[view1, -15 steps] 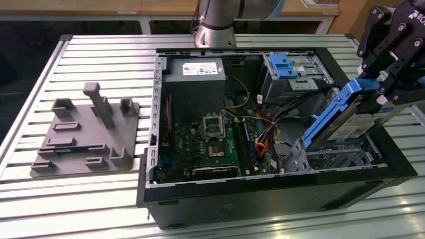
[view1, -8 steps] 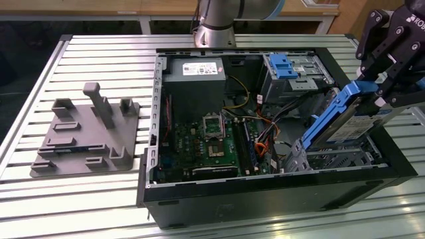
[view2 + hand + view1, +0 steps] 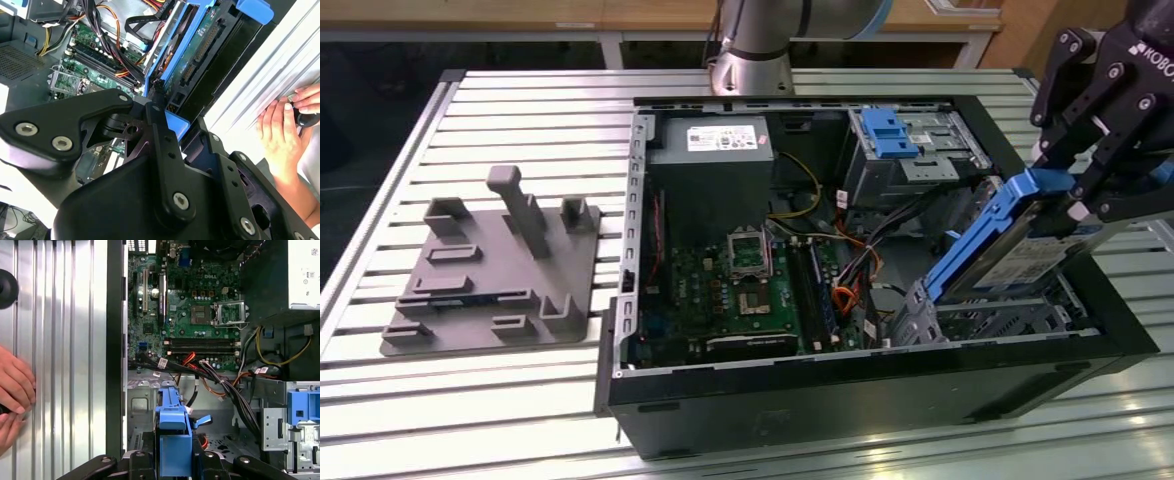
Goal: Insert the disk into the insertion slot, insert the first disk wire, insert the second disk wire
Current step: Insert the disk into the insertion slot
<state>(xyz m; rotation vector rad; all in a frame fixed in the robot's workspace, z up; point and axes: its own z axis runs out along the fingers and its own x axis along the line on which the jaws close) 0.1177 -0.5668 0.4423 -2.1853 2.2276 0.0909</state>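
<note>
My gripper is shut on the upper end of the disk, a silver drive in a blue carrier frame. The disk hangs steeply tilted over the case's corner at the exterior view's right. Its lower end reaches into the insertion slot, a low silver perforated cage. In the first wrist view the blue carrier stands edge-on between my black fingers, over the cage floor. The second wrist view shows the disk's circuit-board side. A cable bundle lies beside the cage; which cables are the disk wires I cannot tell.
The open black case sits on a slatted aluminium table. A taller bay with a blue latch stands behind the cage. A grey fixture lies at the exterior view's left. A person's hand rests on the table beside the case.
</note>
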